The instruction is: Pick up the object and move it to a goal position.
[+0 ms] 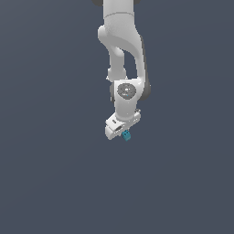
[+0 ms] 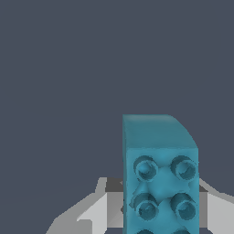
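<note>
A white Panda arm (image 1: 122, 50) hangs from the top of the exterior view against an unbroken slate-grey backdrop, with open room on every side and no edge or surface line visible anywhere. Its end effector (image 1: 121, 131) sits near the middle of the frame, tilted toward the exterior view's left, and the object (image 1: 126, 135), a tiny teal-blue block, shows at its lower tip, touching it.

The wrist view shows the block (image 2: 160, 176) close up: a teal brick with one flat face rounded at a corner and another face studded with round, darker-rimmed hollows in two columns. Its long axis runs out from between the grey fingers (image 2: 93, 215), away from the camera. The fingers flank the block on both sides and appear clenched on it, though the contact points themselves are hidden behind the brick.
</note>
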`<state>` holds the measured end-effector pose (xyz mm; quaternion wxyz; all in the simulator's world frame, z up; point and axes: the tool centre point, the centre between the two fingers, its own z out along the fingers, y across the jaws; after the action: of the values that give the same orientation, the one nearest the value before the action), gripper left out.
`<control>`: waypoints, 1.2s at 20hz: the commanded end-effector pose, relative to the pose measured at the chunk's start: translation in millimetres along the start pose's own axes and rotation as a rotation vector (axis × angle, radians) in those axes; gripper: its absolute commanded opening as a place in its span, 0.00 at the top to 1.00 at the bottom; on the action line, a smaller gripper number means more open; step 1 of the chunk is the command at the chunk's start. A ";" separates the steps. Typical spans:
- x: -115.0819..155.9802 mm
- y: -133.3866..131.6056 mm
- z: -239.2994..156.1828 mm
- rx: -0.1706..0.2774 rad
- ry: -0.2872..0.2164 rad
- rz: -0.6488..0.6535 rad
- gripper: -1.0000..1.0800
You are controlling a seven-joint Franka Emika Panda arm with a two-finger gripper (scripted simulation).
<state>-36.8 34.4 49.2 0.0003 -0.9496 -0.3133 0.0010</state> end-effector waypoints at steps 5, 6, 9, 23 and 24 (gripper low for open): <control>24.0 -15.5 -47.3 -0.001 0.002 -0.001 1.00; 28.5 -18.5 -56.3 -0.001 0.002 -0.001 1.00; 43.4 -28.3 -85.2 -0.001 0.001 -0.002 1.00; 114.8 -71.7 -221.4 -0.001 0.002 -0.002 1.00; 119.3 -74.3 -229.7 -0.001 0.002 -0.002 1.00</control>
<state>12.3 157.6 264.9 0.0002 -0.9493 -0.3144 -0.0001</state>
